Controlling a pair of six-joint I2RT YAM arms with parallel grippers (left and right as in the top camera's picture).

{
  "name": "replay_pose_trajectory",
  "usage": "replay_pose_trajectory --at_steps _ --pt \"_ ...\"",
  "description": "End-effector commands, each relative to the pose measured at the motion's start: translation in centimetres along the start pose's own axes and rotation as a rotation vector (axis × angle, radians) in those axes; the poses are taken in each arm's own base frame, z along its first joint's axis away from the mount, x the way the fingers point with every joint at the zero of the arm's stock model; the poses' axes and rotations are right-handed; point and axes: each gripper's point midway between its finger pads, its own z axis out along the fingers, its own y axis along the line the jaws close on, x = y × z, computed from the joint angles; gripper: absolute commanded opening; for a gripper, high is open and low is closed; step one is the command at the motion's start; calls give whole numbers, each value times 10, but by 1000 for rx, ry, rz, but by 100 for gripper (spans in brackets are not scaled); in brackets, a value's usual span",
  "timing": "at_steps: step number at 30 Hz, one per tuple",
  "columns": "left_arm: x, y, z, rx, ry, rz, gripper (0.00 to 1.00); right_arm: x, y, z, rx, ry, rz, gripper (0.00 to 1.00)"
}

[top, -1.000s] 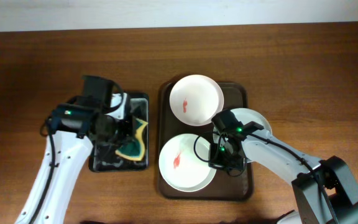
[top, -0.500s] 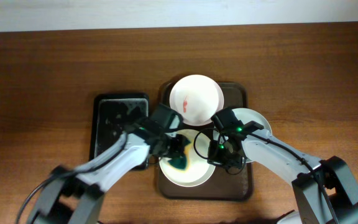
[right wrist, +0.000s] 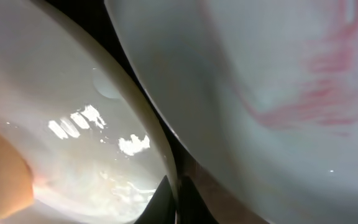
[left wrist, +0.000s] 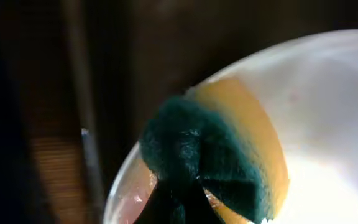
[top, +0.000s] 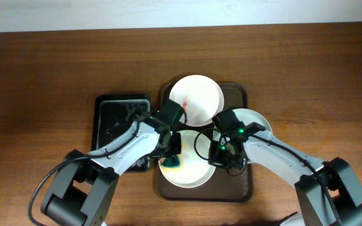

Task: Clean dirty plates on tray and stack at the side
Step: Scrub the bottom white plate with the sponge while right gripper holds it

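Note:
The dark brown tray (top: 249, 188) holds two white plates. The back plate (top: 200, 100) has a red smear. The front plate (top: 192, 174) is under both grippers. A pale grey-green plate (top: 256, 120) lies at the tray's right edge, partly under my right arm. My left gripper (top: 173, 152) is shut on a green and yellow sponge (top: 171, 164) (left wrist: 216, 149), pressed on the front plate's left part (left wrist: 328, 112). My right gripper (top: 224, 158) (right wrist: 178, 200) is shut on the front plate's right rim (right wrist: 160, 143). The smeared plate (right wrist: 278, 81) fills the right of that view.
The black sponge tray (top: 115, 110) stands left of the brown tray, wet and without the sponge. My left arm reaches across its right side. Bare wooden table (top: 55, 69) lies all around.
My left gripper carried the sponge from the black tray onto the front plate and has now slid it toward the plate's left rim. The front plate's red smear no longer shows. Right gripper unmoved.

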Motion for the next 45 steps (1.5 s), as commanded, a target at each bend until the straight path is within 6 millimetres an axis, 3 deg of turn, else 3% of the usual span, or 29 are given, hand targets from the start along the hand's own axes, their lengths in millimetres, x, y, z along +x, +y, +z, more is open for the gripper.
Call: replay_pose_trajectory --at_steps 1,4,8,13,19,22,26,28,30,32,37,41,43,45 --pt "-16 60 9 -290 -81 -42 0 -1 -10 -1 54 -14 18 4" --pt "-14 51 12 -237 -63 -45 0 -2 -10 -1 55 -14 18 4" --pt "-1 -26 15 168 50 4 0 -1 -10 -1 55 -14 14 4" --pt "13 -87 9 341 45 125 0 -1 -10 -1 51 -10 -8 4" --pt "27 -115 21 390 80 92 0 -1 -10 -1 52 -10 -8 4" --pt "35 -104 39 348 134 71 0 -1 -10 -1 52 -10 -8 4" --pt "20 -58 44 190 114 -18 0 -1 -10 -1 52 -10 -8 4" --pt "6 -18 35 24 61 -64 0 -1 -10 -1 52 -10 -8 4" --pt "-13 19 13 -159 -36 -74 0 -1 -10 -1 51 -10 -8 4" --pt "-25 34 -6 -255 -116 -43 0 -1 -10 -1 52 -11 -8 4" --pt "-36 46 -31 -402 -243 5 0 -1 -10 -1 52 -10 -8 4" --pt "-31 24 -49 -343 -271 43 0 0 -10 -1 54 -8 -6 4" --pt "-31 13 -72 -263 -312 38 0 0 -10 -1 55 -7 -6 4" --pt "-32 14 -104 -208 -372 15 0 1 -11 -1 57 -5 -5 4"
